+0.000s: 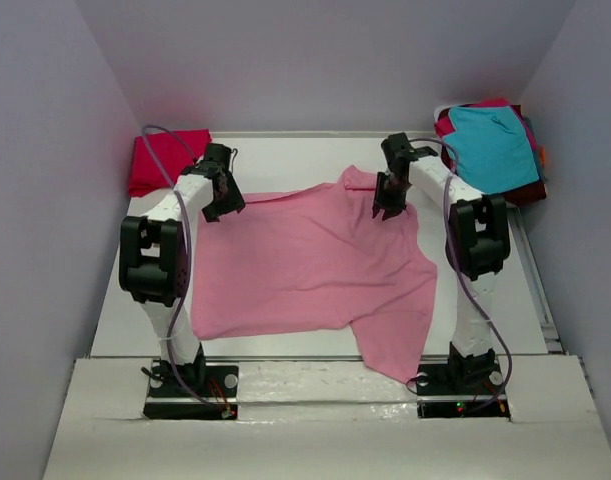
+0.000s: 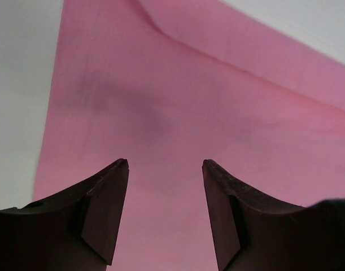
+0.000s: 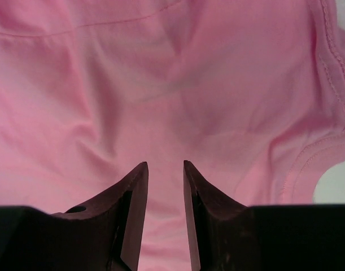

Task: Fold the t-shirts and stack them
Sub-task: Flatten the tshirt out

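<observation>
Pink t-shirt (image 1: pixel 305 260) spread open on the table (image 1: pixel 285 150), seen from above and from both of my wrists. Its long axis runs across the table from my left to my right. The straight edge I take for the hem lies toward my left arm, and the sleeves toward my right, one of them trailing to the near table edge.

My left end effector (image 1: pixel 222 208) hangs over the far left corner of the cloth. The white table shows just beyond the straight edge in the wrist view. Its fingers are spread wide and released, with nothing between them.

My right end effector (image 1: pixel 391 208) hangs over the far right part, just beside a stitched, curved edge (sleeve or collar, I cannot tell which). Its fingers stand a narrow gap apart, with flat cloth visible through the gap and no fold pinched.

Each arm is nearest its own far corner, so a fold would likely draw this far edge toward the near one.

A red tee (image 1: pixel 165 160) lies folded at the far left, and a teal tee (image 1: pixel 495 148) tops a loose heap at the far right.
</observation>
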Robot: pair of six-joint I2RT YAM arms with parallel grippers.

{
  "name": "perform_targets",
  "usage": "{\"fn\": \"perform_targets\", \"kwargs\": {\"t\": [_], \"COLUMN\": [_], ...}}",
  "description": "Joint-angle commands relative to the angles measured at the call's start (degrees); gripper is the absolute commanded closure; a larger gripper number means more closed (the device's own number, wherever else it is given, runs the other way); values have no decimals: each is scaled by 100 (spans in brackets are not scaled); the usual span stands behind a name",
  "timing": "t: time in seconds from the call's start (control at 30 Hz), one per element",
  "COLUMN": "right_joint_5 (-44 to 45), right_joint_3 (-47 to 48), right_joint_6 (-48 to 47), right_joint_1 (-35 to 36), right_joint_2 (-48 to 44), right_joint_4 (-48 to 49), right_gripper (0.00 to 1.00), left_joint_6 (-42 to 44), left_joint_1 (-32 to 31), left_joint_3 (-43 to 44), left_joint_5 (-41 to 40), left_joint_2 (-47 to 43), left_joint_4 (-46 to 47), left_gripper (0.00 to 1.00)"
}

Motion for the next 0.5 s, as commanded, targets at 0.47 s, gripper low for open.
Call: {"fn": "perform_targets", "kwargs": {"t": [0.47], "right_joint_5": [3], "right_joint_3": [-380], "right_joint_6": [36], "right_joint_1": [55], "right_joint_2": [246], "right_joint_4": [-395], "right_gripper": [62], "left_joint_6": [190], "left_joint_1": [10], "left_joint_3": [-349], "left_joint_5": [313], "left_joint_2": [587], "left_joint_4": [-754], "left_gripper": [33]}}
